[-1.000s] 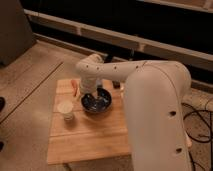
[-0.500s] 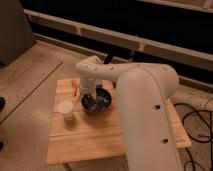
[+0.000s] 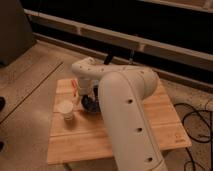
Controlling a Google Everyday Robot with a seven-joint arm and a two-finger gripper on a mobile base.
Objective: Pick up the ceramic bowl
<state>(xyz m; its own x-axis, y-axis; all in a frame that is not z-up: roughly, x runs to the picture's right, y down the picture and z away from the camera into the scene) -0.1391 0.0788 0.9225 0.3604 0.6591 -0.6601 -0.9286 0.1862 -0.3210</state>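
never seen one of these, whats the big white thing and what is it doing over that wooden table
The big white shape is a robot's arm. There is one camera, looking down over the arm from above. Where it is mounted I cannot tell.

The arm bends at an elbow and reaches down to its hand, the part that grasps. The hand is at a dark bowl near the middle of the table. The arm hides much of the bowl, so I cannot tell whether the hand holds it.

A small white cup stands to the left of the bowl in the picture. Black cables lie on the floor at the right.
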